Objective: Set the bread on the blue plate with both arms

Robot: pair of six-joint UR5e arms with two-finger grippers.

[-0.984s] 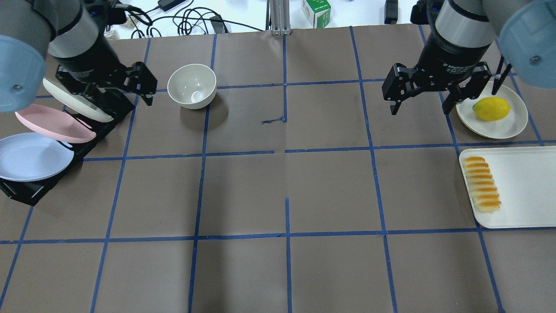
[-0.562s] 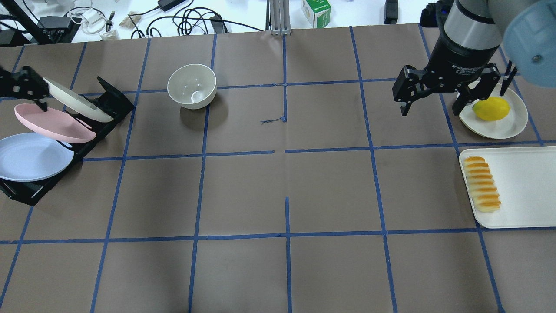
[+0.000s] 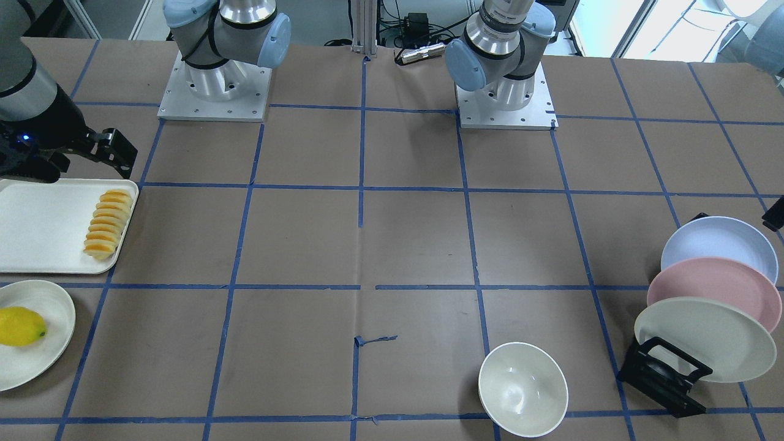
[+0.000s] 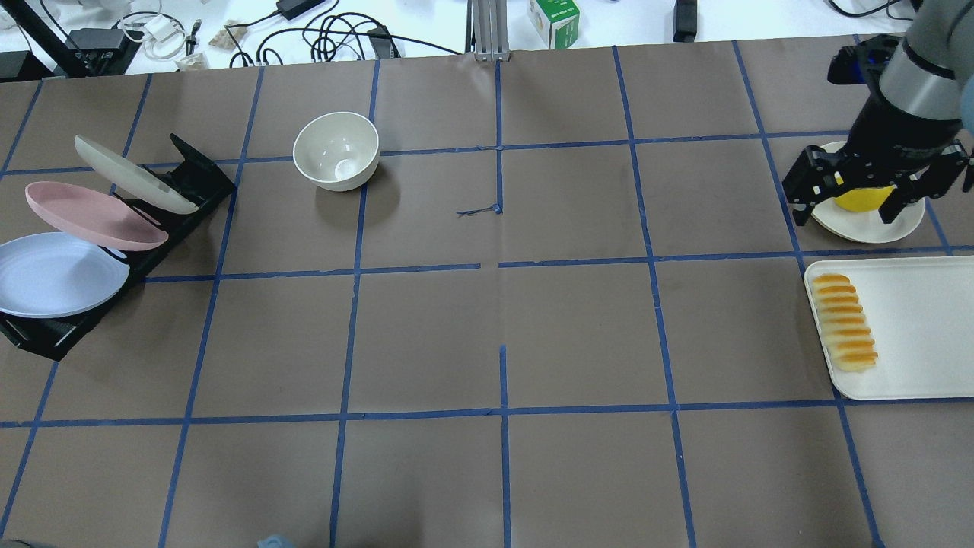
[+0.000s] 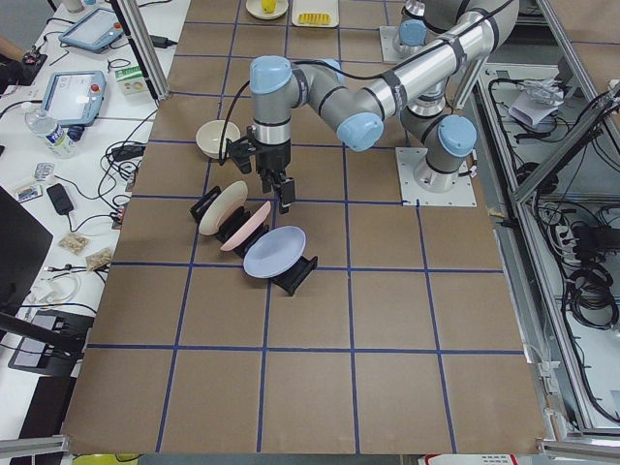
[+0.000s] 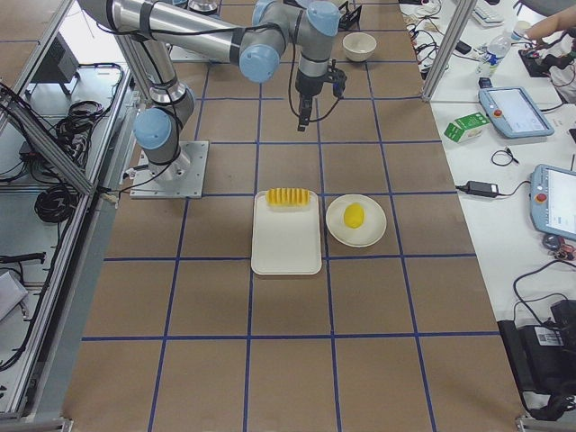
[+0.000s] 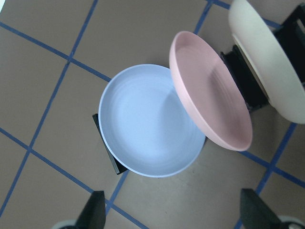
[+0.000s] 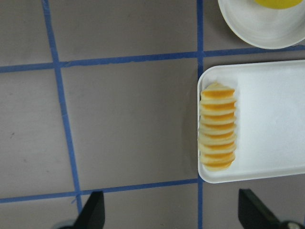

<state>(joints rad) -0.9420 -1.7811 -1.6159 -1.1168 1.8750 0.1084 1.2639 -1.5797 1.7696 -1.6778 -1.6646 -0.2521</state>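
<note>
The bread (image 4: 845,323) lies as a row of slices on the left edge of a white tray (image 4: 921,335); it also shows in the right wrist view (image 8: 218,126). The blue plate (image 4: 57,274) leans in a black rack (image 4: 46,335) at the near left and fills the left wrist view (image 7: 145,124). My right gripper (image 4: 845,209) is open and empty, high over the tray's left edge, by the bread. My left gripper (image 7: 176,212) is open and empty above the blue plate, out of the overhead view.
A pink plate (image 4: 95,217) and a cream plate (image 4: 133,175) lean in the same rack behind the blue one. A cream bowl (image 4: 336,150) stands at the far left centre. A lemon (image 3: 21,326) sits on a small cream plate (image 3: 49,355).
My left gripper has moved left, out of the overhead view, towards the blue plate. My right gripper has moved right and nearer, over the tray's left edge. Both stay open.
</note>
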